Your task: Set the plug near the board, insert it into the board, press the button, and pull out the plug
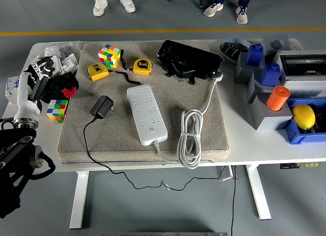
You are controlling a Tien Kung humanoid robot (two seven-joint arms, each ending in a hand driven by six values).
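Grey workshop floor w/ a yellow line runs behind the white bench, which carries a beige felt mat as the work area. On the mat lies the black plug adapter, on its side just left of the long white power board but not touching it; its thin black cord trails off the near edge toward the floor. Board sits roughly lengthwise, button end toward the robot, own white cable coiled to its right, prob. so sockets and switch are reachable from the near side. Plug is out of the sockets, which fits either a stage before insertion or after it's been pulled out; can't say which. Left hand hovers at the bench's left edge, fingers over the clutter beyond a colourful puzzle cube, well apart from the plug, fingers loosely spread, holding nothing. Right arm isn't in view. Two yellow tape measures and a second cube sit at the mat's far side, clear of the board.
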